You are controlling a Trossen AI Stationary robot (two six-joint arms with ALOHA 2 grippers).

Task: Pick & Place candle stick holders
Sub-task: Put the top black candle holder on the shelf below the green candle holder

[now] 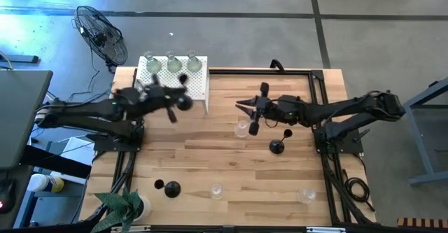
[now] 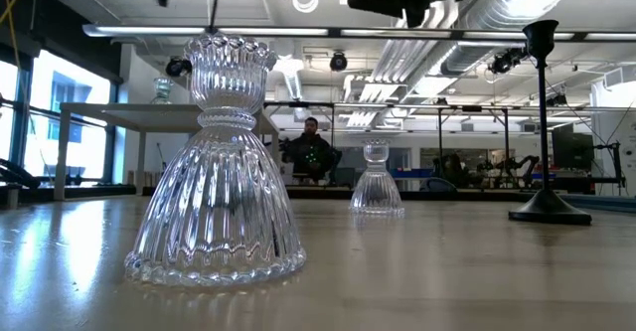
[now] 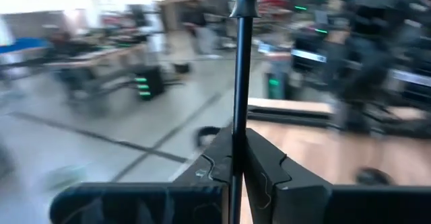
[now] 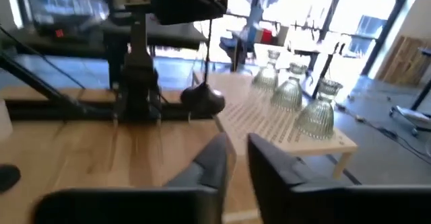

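A black candle holder [image 3: 238, 83] is held by its thin stem between the closed fingers of the left pincer [image 3: 236, 177], lifted above the surface [image 1: 210, 156] beside the white stand [image 1: 199, 86], on which three glass holders [image 1: 172, 63] are set. The right pincer [image 4: 236, 158] is kept almost shut and empty above the middle of the surface, near a glass holder [image 1: 242, 129] and another black holder [image 1: 278, 145].
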